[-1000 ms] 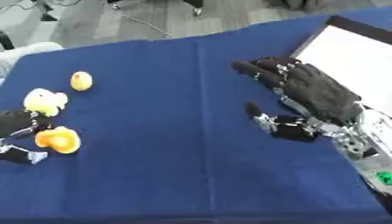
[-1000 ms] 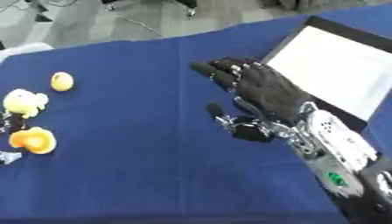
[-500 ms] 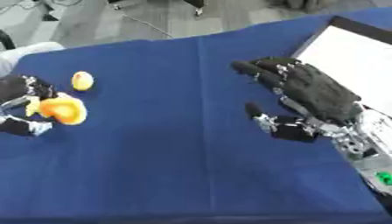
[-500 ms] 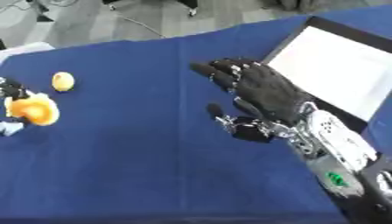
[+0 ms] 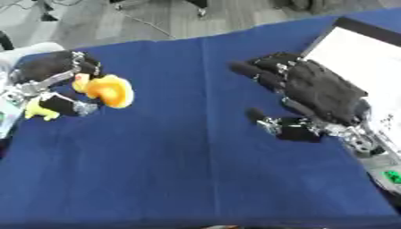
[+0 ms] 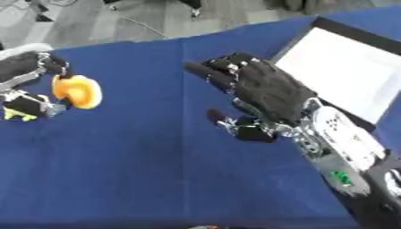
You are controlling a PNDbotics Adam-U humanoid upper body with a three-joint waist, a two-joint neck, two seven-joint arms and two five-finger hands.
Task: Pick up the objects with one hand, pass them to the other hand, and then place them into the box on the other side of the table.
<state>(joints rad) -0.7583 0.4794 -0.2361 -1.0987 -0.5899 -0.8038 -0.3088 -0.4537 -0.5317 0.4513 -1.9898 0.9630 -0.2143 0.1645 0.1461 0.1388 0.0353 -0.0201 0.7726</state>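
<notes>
Now the black left hand [image 5: 49,74] has its fingers and thumb curled around a rounded orange-and-yellow toy [image 5: 108,91], carrying it over the left part of the dark blue tablecloth [image 5: 188,170]; whether the toy clears the cloth or touches it cannot be told. Just below that hand sits 1 small yellow-green piece [image 5: 40,112], hard to make out, touching or just beside the hand's thumb. Across the cloth, well apart from the toy, the black right hand [image 6: 266,89] hovers palm-down with fingers stretched out straight toward the centre and the thumb [image 6: 223,120] sticking out below, holding nothing. Behind and to the right of that hand lies the open box with black walls and a white inside [image 6: 344,76], at the table's right edge, and nothing shows in it.
</notes>
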